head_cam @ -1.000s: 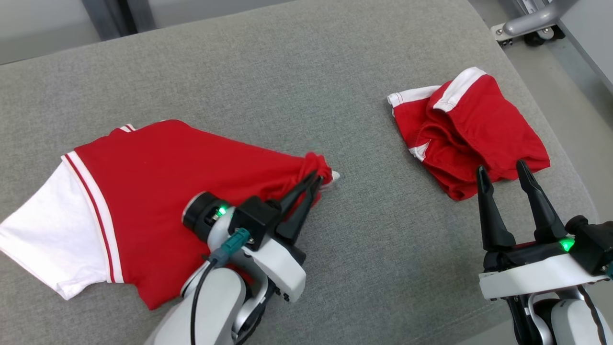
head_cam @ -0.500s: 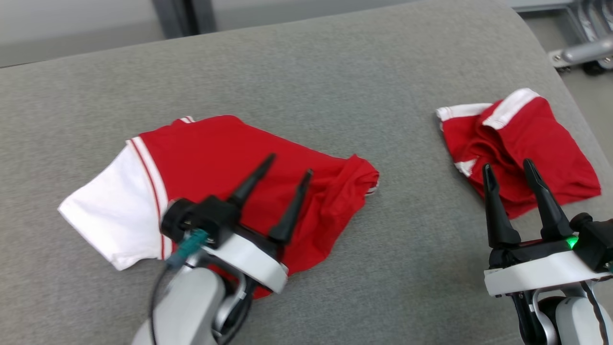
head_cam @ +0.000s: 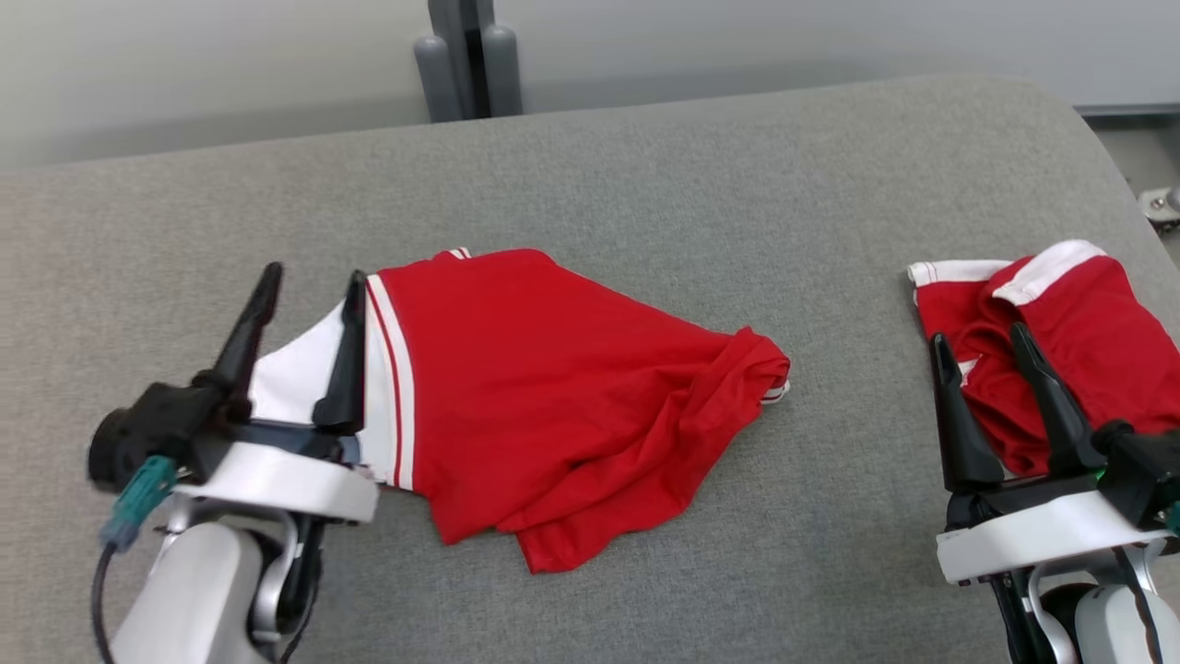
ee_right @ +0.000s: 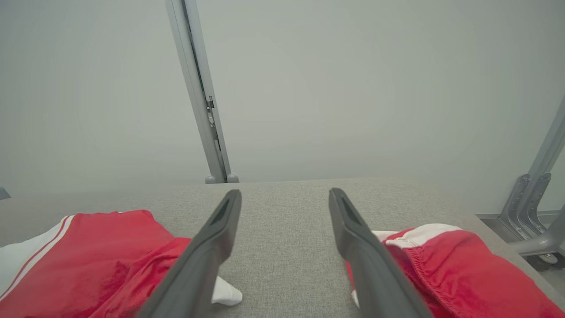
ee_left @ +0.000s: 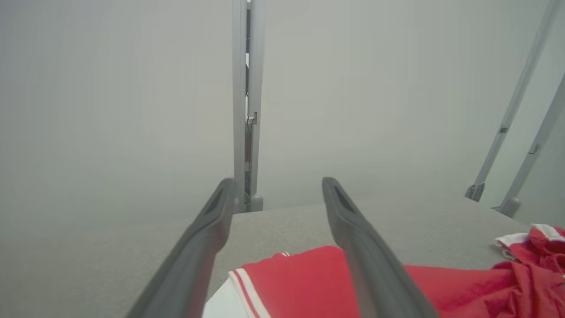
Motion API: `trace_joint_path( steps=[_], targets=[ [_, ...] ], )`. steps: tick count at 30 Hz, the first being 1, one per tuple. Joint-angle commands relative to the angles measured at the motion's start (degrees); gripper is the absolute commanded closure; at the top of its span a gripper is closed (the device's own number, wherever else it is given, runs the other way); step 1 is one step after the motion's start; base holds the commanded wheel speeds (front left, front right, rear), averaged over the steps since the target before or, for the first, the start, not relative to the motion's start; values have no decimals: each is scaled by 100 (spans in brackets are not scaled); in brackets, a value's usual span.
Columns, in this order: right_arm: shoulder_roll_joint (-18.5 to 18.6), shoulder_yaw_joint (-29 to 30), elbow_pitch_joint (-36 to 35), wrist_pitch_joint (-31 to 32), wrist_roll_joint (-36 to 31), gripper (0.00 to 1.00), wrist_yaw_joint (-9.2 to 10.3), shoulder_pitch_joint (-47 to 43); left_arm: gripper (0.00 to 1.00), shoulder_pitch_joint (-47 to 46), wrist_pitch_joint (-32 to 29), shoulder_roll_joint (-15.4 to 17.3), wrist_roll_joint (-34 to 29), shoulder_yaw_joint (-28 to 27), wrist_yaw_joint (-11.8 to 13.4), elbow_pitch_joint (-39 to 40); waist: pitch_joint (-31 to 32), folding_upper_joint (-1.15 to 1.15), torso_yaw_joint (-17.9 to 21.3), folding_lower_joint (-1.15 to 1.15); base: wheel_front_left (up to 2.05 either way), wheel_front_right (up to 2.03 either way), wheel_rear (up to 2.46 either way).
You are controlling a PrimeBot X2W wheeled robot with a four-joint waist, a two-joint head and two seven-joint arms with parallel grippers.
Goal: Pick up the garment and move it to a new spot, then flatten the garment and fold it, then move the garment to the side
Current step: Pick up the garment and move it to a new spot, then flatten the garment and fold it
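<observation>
The garment (head_cam: pixel 553 387) is a red shirt with a white sleeve and white stripes, lying loosely folded on the grey fabric surface (head_cam: pixel 645 166); its right end is bunched. My left gripper (head_cam: pixel 313 272) stands open over the white sleeve at the shirt's left end, holding nothing. The left wrist view has the open left gripper (ee_left: pixel 278 181) above the shirt (ee_left: pixel 309 274). My right gripper (head_cam: pixel 979 334) is open at the lower right, its fingers in front of a separate pair of red shorts (head_cam: pixel 1106 341). The right wrist view shows the open right gripper (ee_right: pixel 285 191) between the shirt (ee_right: pixel 97 251) and the shorts (ee_right: pixel 446 269).
A grey post (head_cam: pixel 470 55) stands behind the surface's far edge. The surface curves down at its right edge, where a metal frame foot (head_cam: pixel 1162 198) shows. Bare grey fabric lies between the shirt and the shorts and along the far side.
My left gripper has opened, let go of the shirt's bunched right corner and swung to the sleeve end. The head view has turned. The right gripper has stayed open.
</observation>
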State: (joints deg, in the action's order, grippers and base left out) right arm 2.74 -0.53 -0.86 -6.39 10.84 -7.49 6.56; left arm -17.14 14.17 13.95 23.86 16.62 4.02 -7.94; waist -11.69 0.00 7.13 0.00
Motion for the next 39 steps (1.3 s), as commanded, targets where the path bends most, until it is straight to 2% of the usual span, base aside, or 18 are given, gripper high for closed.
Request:
trace_joint_path(
  steps=[1, 9, 16, 25, 39],
  targets=[
    [35, 24, -3, 26, -25, 0, -2, -53, 0, 114, 19, 67, 8, -87, 75, 71, 95, 0, -71, 0, 0, 0, 0],
    [35, 142, 4, 174, -182, 0, -2, -291, 0, 861, -95, 409, -37, -373, 439, 577, 425, 0, -160, 0, 0, 0, 0],
    [35, 286, -48, 308, -235, 0, -2, -602, 0, 1451, -324, 449, -25, -380, 722, 969, 696, 0, -215, 0, 0, 0, 0],
    [35, 329, -101, 382, -135, 0, -2, -838, 0, 1794, -455, 559, -52, -369, 841, 1182, 855, 0, -230, 0, 0, 0, 0],
    [36, 321, -145, 419, -151, 0, -2, -873, 0, 1811, -541, 602, -42, -329, 925, 1255, 909, 0, -250, 0, 0, 0, 0]
  ],
)
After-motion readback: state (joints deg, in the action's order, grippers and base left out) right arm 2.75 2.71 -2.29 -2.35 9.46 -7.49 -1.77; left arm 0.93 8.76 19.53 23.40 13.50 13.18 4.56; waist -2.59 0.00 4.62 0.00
